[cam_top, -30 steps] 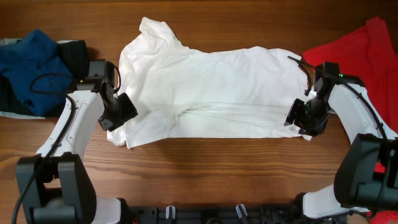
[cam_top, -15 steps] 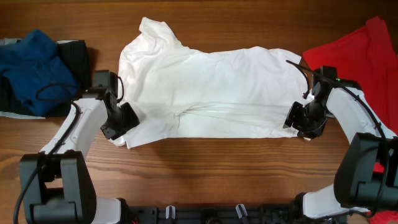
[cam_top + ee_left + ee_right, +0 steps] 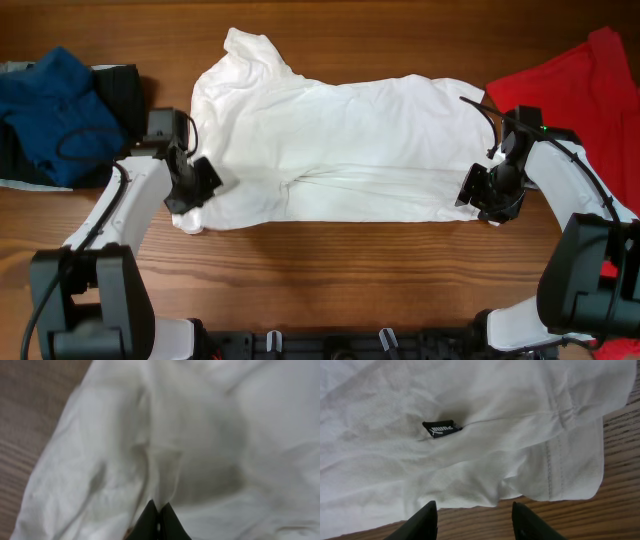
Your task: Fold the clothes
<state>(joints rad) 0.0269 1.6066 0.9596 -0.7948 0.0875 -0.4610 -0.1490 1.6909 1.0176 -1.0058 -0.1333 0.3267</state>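
left gripper (image 3: 158, 512) clenched on a fold of the white t-shirt (image 3: 340, 150), spread across the wooden table (image 3: 350, 275); right gripper (image 3: 475, 520) released, jaws apart, over its hem by the black label (image 3: 440, 428).

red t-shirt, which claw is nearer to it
Right. The right claw is at the white T-shirt's hem end, just beside the red T-shirt. The left claw is at the white T-shirt's opposite end, by the dark blue shirt.
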